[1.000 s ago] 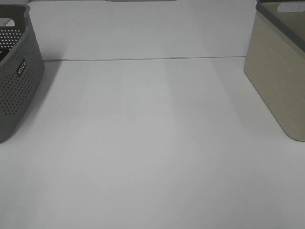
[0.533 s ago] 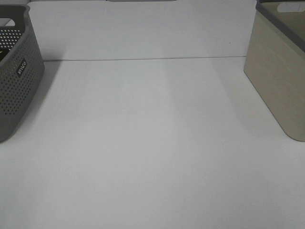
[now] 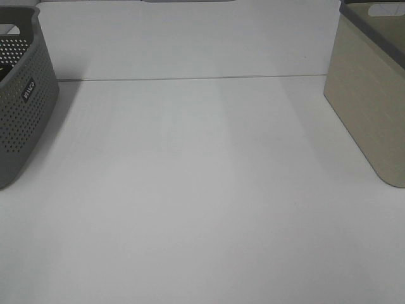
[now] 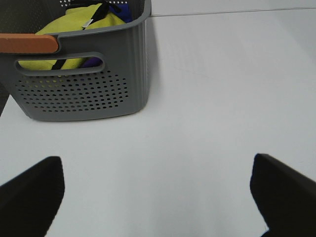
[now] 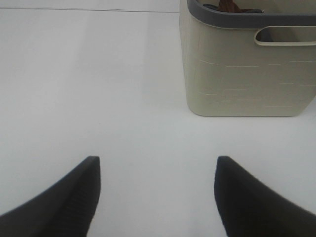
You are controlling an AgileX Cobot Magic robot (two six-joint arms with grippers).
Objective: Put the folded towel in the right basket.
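Exterior high, left to right: grey perforated basket [image 3: 22, 95] at 9 o'clock on the table [image 3: 202, 190], cut off by the frame edge, small label on its side. Beige basket [image 3: 370, 95] with a dark grey rim at 3 o'clock, also cropped. A thin seam line runs across the table toward 12 o'clock between them. Neither arm shows in this view.

Folded towel: can't locate it in any view, so pointing and long axis can't be told. Candidates only: yellow-green cloth [image 4: 74, 34] bunched in the grey basket, with a bit of blue-purple fabric behind it; not clearly folded. In the right wrist view a brown item [image 5: 229, 6] peeks over the beige basket's rim, too little visible to identify.

Left wrist: left claw [image 4: 158, 197] is spread wide, both dark fingers [image 4: 29, 197] well apart, nothing between them, hanging over bare table. Grey basket sits ahead of it, handle cut-out facing the camera, an orange-brown strip [image 4: 27, 43] along its rim.

Right wrist: right claw [image 5: 158, 197] is likewise spread, fingers [image 5: 64, 197] apart, pinching nothing, above bare table. Beige basket stands ahead of it and off to one side, handle slot [image 5: 286, 35] in its wall just under the rim.

Only the beige basket's own wall stands between the right claw and its opening.
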